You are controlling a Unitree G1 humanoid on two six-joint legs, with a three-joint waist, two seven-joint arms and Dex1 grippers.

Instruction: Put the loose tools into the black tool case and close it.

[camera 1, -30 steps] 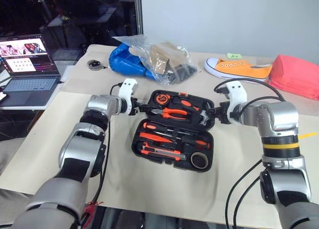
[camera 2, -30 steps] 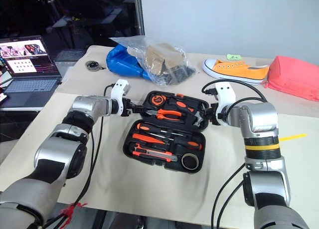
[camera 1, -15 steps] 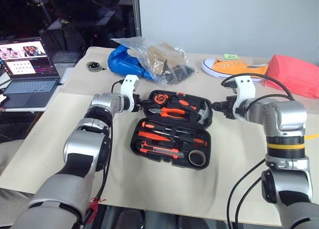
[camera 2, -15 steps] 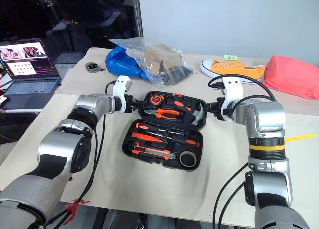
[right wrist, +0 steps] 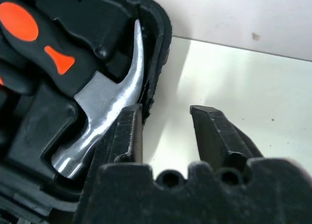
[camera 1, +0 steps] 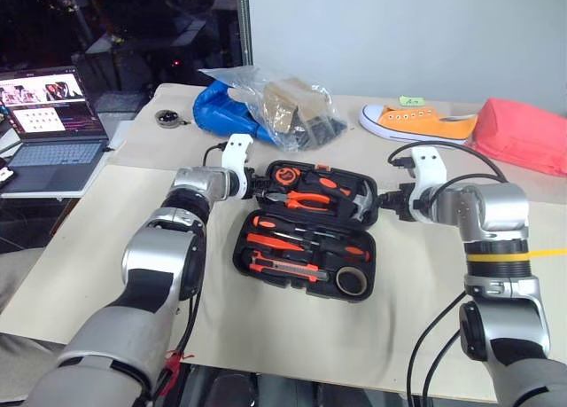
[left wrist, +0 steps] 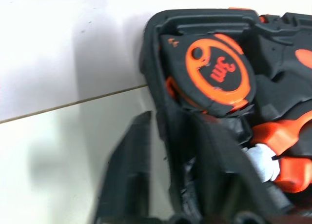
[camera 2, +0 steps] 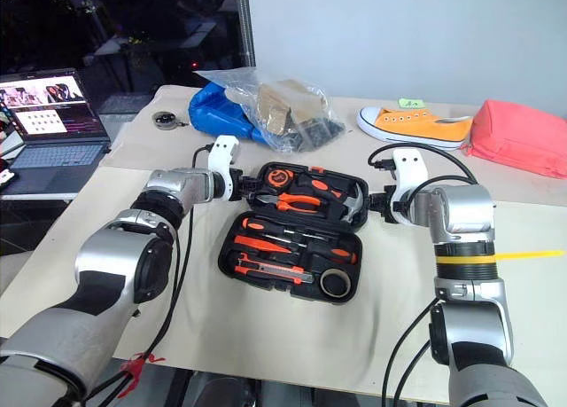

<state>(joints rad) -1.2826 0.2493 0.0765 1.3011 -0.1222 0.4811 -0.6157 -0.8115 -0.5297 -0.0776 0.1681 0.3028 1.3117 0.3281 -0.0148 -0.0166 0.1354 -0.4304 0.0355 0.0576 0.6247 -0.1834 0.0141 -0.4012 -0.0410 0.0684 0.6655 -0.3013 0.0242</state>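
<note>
Black moulded plastic formed the case, which lay open on the beige mat between our two arms. Its near half held two screwdrivers, a thin red-orange screwdriver, the knife and the tape ring. Its far half held a tape measure, pliers and a hammer.

We had the left gripper at the far left corner of the case. In the left wrist view its fingers sat on either side of the case wall, one outside on the mat, one inside below the tape measure, closing on the rim.

We had the right gripper at the far right corner. In the right wrist view its fingers stood apart: one lay against the case rim beside the hammer head, the other was over bare mat outside the case.

Beyond the case lay a blue bag, a clear plastic bag, an orange shoe and a red pouch. A laptop stood to the left.
</note>
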